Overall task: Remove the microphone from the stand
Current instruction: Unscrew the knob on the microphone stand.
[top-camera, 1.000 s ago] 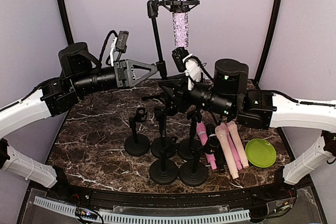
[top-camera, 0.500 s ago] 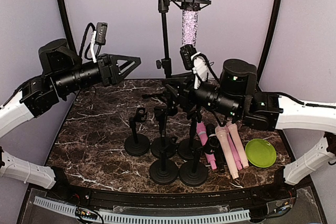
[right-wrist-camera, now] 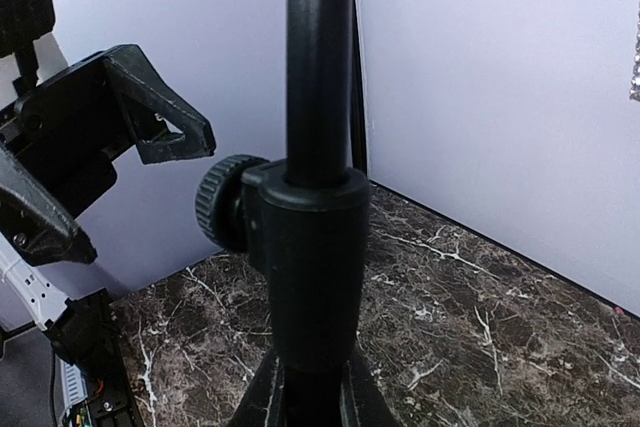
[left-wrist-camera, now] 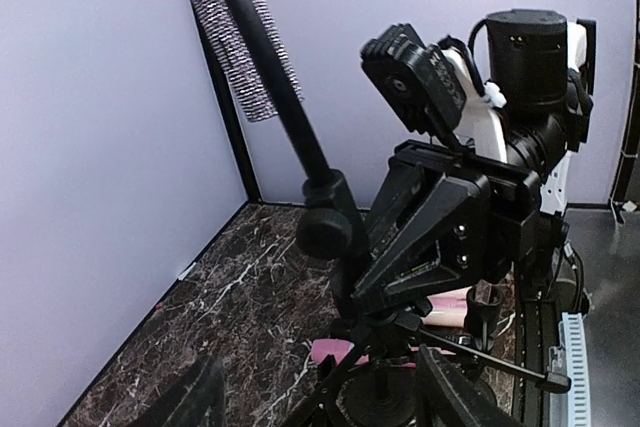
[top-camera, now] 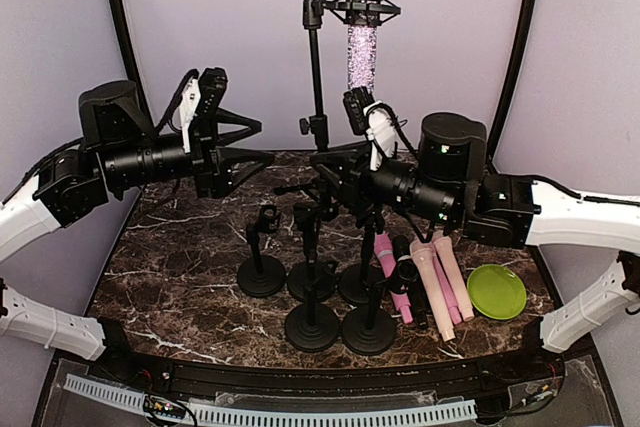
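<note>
- Top external view: the microphone (top-camera: 362, 47), a slim glitter-covered stick, is standing upright in the shock mount (top-camera: 362, 9) at the head of the tall stand (top-camera: 316, 77), high above the marble table (top-camera: 170, 267). Most of its body is hanging below the mount and its top is running out of frame.
- The left gripper (top-camera: 255, 140) is hovering left of the pole and well below the microphone, its claw spread wide and carrying nothing.
- The right gripper (top-camera: 325, 172) is clamping the pole low down and bracing the stand.
- Short empty stands (top-camera: 262, 272), pink microphones (top-camera: 440, 282) and a green plate (top-camera: 497, 291) are lying nearer the bases.
- Left wrist view: the pole is slanting up across the frame to the microphone (left-wrist-camera: 240, 37) at the top. The left fingers (left-wrist-camera: 195, 402) are showing far apart at the bottom edge, and the right gripper (left-wrist-camera: 375, 287) is pinching the stand under its knob (left-wrist-camera: 325, 232).
- Right wrist view: the pole (right-wrist-camera: 318, 67) is filling the middle, and the right fingers (right-wrist-camera: 262, 397) are hugging it on both sides. The left gripper (right-wrist-camera: 140, 195) is gaping in open air to the left.
- Handling, as a judgement: the microphone is looking rigid and fairly light. Its rough glitter skin should give the pads good friction, though the crust may shed under hard pressure.
- The bare length below the mount is offering the best hold. A firm side pinch there and a slide along the microphone's own axis should free it from the mount while the right claw is steadying the top-heavy stand.
</note>
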You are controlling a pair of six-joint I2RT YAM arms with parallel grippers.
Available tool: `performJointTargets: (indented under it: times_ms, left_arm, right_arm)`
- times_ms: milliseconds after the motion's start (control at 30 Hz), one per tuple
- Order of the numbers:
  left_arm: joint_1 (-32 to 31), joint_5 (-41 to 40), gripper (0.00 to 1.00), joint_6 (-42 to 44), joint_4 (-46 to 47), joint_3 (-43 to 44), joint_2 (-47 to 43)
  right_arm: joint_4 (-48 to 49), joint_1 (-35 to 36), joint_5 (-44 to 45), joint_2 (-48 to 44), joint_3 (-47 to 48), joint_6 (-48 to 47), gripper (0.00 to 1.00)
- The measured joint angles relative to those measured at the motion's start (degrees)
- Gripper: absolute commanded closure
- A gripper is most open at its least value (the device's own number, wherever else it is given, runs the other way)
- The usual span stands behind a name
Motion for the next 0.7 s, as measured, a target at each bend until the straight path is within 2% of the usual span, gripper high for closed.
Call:
performJointTargets:
  times_ms: [300, 433, 700]
  left_arm:
    - [-6.0, -6.5, 0.38, 14.4, -2.1, 2.0, 5.0]
    - [-7.3, -8.4, 0.44, 17.4, -1.1, 2.0, 5.6]
    - [-7.8, -11.1, 0.46, 19.6, 0.0, 4.8, 7.4]
  right_arm:
    - [-2.6, 0.0, -0.7, 0.7, 2.1, 0.4, 1.00]
    - [-3.8, 0.0, -1.1, 1.3, 2.8, 0.4, 1.00]
    - [-5.0, 0.0, -1.6, 2.9, 4.6, 0.4, 1.00]
